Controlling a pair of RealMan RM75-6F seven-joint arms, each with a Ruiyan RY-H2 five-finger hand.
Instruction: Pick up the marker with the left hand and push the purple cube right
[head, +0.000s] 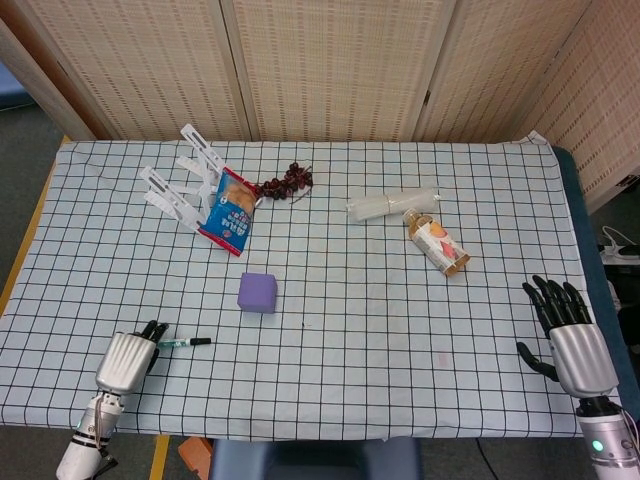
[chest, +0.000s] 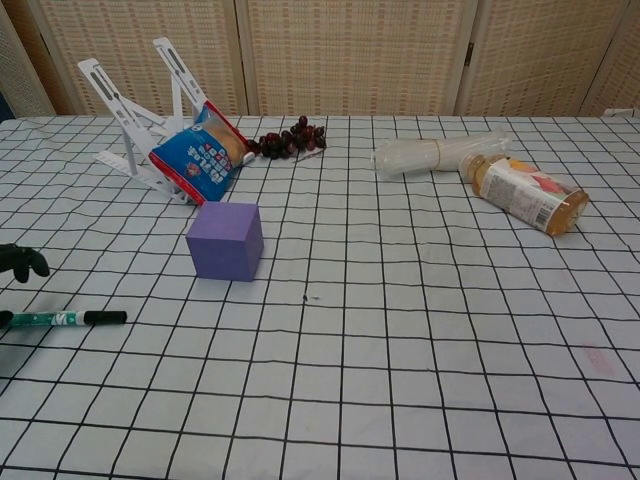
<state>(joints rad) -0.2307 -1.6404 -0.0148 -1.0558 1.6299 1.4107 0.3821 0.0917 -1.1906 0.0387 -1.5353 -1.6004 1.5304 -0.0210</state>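
The green marker with a black cap (head: 187, 342) (chest: 65, 319) lies flat near the table's front left. Up and to its right the purple cube (head: 258, 292) (chest: 225, 241) sits on the checked cloth. My left hand (head: 128, 358) hovers over the marker's left end, holding nothing. In the chest view only its dark fingertips (chest: 22, 262) show at the left edge, some above the marker and one overlapping its left end. At the front right edge my right hand (head: 570, 340) stays open with its fingers spread, far from both objects.
A white folding stand (head: 178, 182) and a blue snack bag (head: 230, 210) lie behind the cube. Dark grapes (head: 287, 182) sit beside them. To the right are a clear plastic roll (head: 392, 204) and a lying bottle (head: 438, 241).
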